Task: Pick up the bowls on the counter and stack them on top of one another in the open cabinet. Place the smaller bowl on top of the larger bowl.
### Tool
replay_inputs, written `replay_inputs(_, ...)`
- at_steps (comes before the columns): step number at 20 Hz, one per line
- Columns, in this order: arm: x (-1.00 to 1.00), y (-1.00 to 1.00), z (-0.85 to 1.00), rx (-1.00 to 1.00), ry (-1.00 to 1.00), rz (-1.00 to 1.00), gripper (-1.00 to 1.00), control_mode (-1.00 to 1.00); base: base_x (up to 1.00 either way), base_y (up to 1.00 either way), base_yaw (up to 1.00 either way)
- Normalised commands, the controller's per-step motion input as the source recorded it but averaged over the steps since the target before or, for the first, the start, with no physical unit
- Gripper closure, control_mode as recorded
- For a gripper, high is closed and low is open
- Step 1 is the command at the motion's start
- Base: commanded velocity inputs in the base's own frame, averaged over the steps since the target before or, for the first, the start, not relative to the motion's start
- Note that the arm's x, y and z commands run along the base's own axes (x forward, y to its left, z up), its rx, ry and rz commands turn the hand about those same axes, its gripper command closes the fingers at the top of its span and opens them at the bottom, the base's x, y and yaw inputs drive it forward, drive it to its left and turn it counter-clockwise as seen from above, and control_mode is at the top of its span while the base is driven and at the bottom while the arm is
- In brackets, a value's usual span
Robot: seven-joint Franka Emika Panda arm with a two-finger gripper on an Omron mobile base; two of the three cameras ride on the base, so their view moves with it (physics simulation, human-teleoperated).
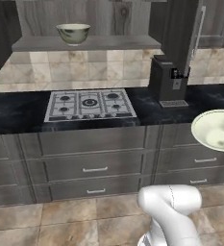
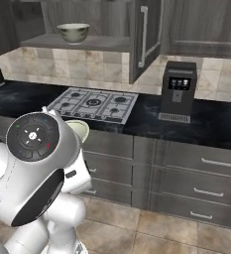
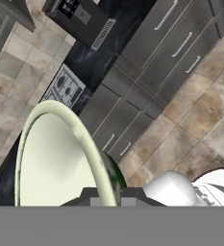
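Observation:
The larger bowl (image 1: 73,32) (image 2: 73,31), deep and mottled, stands upright on the shelf of the open cabinet (image 1: 108,43) (image 2: 107,43). The smaller bowl (image 1: 217,129) (image 3: 56,153), cream inside and dark green outside, hangs in the air in front of the drawers, above the level of the counter (image 1: 17,113) (image 2: 216,124). It is tilted so its inside shows. My gripper (image 3: 106,198) is shut on its rim, at the bottom of the hand view. In the right base view a sliver of this bowl (image 2: 80,130) peeks out behind my arm.
A steel gas hob (image 1: 89,104) (image 2: 94,104) lies below the shelf. A black coffee machine (image 1: 167,81) (image 2: 178,92) stands to its right. The cabinet door (image 1: 195,38) (image 2: 144,37) with its bar handle juts out beside the shelf. Grey drawers (image 1: 94,168) front the counter.

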Motion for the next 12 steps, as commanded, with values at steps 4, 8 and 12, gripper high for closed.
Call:
replay_inputs(4,0.0,0.0,0.0,0.0,0.0,0.0,1.0,1.0,-0.14,0.56,0.0)
replay_inputs(8,0.0,0.0,0.0,0.0,0.0,0.0,1.0,1.0,-0.11,0.58,-0.01)
replay_inputs(12,0.0,0.0,0.0,0.0,0.0,0.0,1.0,1.0,0.01,0.35,-0.12)
